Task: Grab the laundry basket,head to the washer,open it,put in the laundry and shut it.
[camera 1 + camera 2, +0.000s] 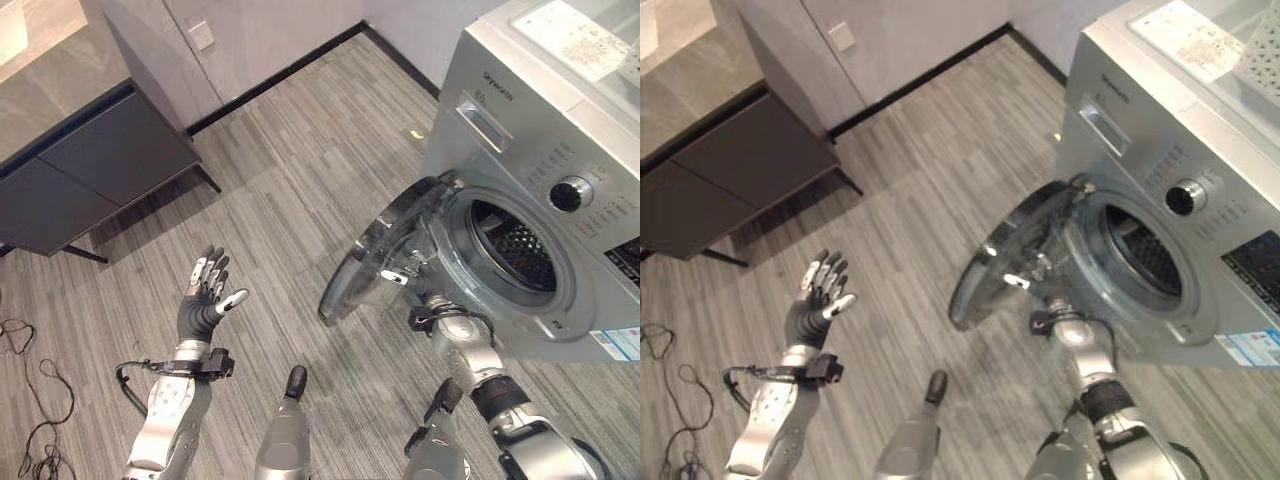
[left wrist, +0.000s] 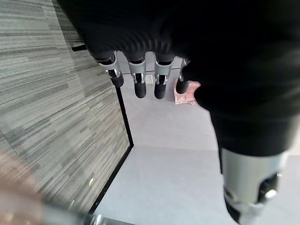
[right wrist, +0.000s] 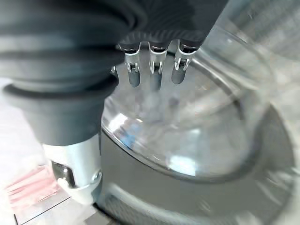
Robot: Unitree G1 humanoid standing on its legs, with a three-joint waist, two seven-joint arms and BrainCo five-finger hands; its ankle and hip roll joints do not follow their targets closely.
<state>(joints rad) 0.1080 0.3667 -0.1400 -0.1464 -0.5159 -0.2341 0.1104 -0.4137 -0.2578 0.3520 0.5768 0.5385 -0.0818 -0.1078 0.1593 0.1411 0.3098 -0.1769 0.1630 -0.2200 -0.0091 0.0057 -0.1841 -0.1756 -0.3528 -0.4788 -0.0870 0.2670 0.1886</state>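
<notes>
A silver front-loading washer (image 1: 540, 120) stands at the right with its round glass door (image 1: 375, 250) swung out to the left and the drum opening (image 1: 515, 245) exposed. My right hand (image 1: 418, 290) reaches up to the inner side of that door. Its fingers (image 3: 152, 70) are straight and lie against the bulging door glass (image 3: 187, 122), so the hand is open. My left hand (image 1: 205, 295) is raised over the floor at the left, well away from the washer, with its fingers (image 2: 136, 79) spread straight and nothing in it.
A low dark cabinet (image 1: 90, 170) on thin legs stands at the back left against the wall. A black baseboard (image 1: 280, 75) runs along the far wall. A small yellow item (image 1: 415, 133) lies on the wood-pattern floor by the washer's far corner.
</notes>
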